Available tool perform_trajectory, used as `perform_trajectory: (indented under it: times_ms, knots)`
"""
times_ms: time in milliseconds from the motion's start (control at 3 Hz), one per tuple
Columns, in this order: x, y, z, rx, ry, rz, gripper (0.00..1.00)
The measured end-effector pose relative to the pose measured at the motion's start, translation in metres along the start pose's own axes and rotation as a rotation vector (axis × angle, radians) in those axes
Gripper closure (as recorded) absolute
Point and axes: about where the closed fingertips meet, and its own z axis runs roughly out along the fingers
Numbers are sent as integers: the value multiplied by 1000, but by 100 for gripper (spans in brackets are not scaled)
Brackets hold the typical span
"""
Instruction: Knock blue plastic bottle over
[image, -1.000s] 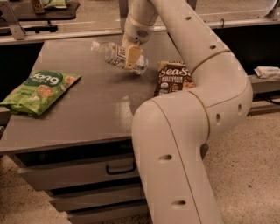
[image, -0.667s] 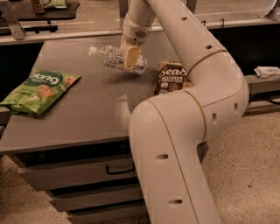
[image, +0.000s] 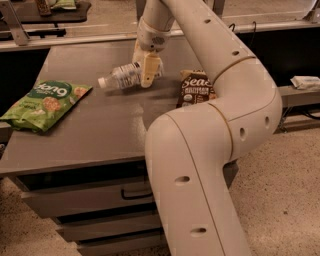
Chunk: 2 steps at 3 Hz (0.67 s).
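The blue plastic bottle (image: 123, 76) is a small clear bottle with a white cap. It lies on its side on the grey table (image: 100, 130), cap pointing left. My gripper (image: 147, 71) comes down from the cream arm and sits right at the bottle's base end, touching or overlapping it. The bottle's right end shows just past the gripper's finger.
A green snack bag (image: 44, 104) lies at the table's left edge. A brown snack bag (image: 196, 88) lies right of the gripper, partly hidden by my arm (image: 210, 150), which fills the right foreground. Drawers (image: 85, 197) sit under the table.
The bottle has tipped further, from tilted to lying flat with its cap to the left, and has shifted a little toward the front. The gripper has opened, staying at about the same height.
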Motion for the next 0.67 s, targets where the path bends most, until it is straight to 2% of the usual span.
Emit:
perform_trajectory:
  times_ms: [667]
  knots:
    - [-3, 1, -2, 5, -11, -34, 0]
